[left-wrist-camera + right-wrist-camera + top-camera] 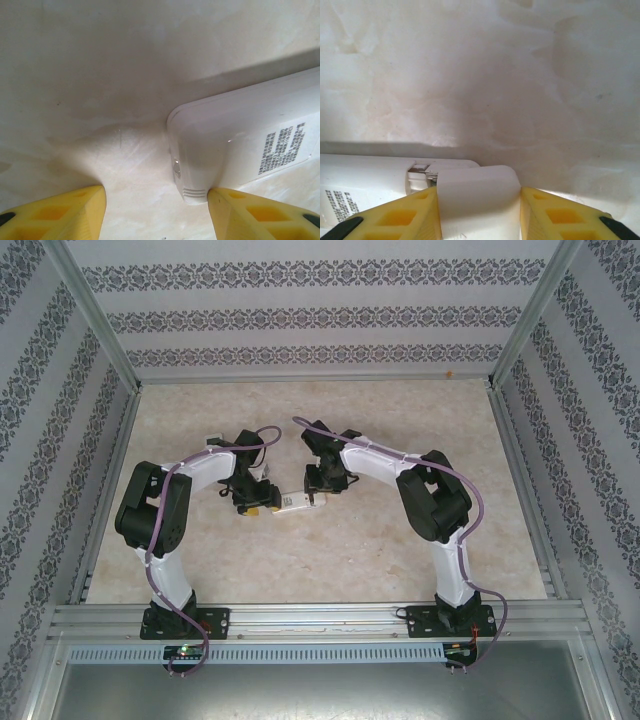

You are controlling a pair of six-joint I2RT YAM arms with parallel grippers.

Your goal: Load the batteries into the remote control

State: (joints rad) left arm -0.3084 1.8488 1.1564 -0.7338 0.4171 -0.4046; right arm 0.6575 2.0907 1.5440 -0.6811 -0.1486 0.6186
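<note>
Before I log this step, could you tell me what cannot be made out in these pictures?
Compartment contents: right wrist view, the battery cover in the right gripper hides them.
Full length of the remote: left wrist view, cut off by the right edge.
Print on the label: left wrist view, too blurred to read.
</note>
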